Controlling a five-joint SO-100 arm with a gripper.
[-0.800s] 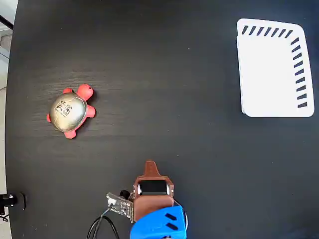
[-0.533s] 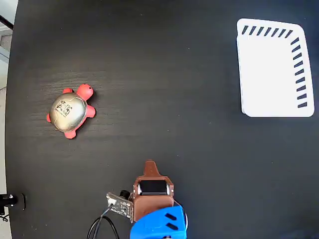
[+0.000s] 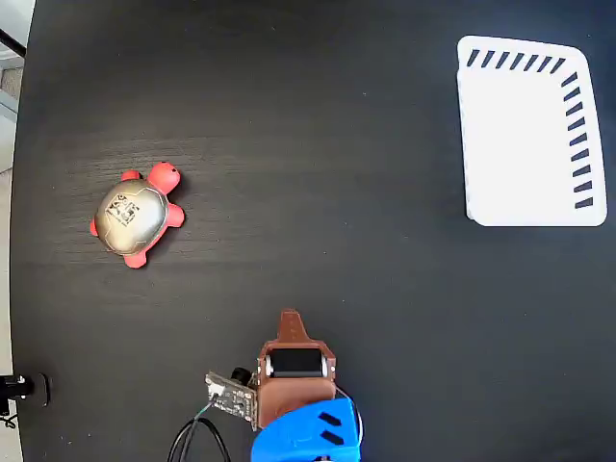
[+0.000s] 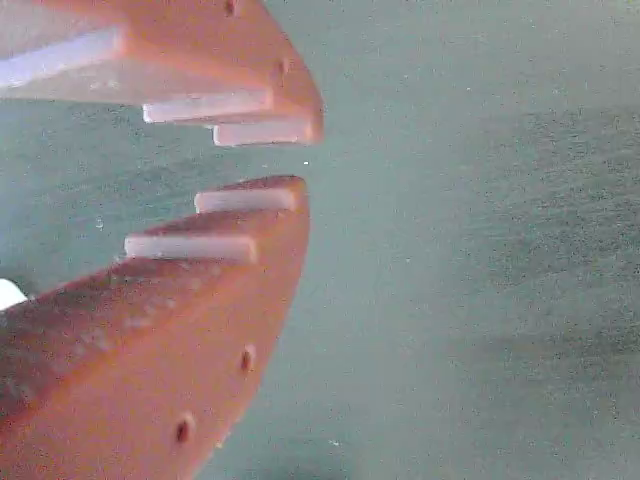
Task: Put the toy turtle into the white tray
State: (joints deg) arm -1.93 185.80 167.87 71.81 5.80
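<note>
The toy turtle (image 3: 135,217), with a shiny grey-gold shell and red head and legs, sits on the black table at the left in the fixed view. The white tray (image 3: 525,135) lies flat at the upper right, nothing in it, black slots along its top and right edges. My brown gripper (image 3: 290,316) is at the bottom centre, pointing up the picture, far from both. In the wrist view the gripper (image 4: 305,160) has its two brown fingers nearly together at the tips, with nothing between them. Only bare table shows beyond.
The blue arm body (image 3: 308,433) and a small circuit board with a black cable (image 3: 223,393) sit at the bottom edge. The table's left edge (image 3: 21,231) runs down the picture just left of the turtle.
</note>
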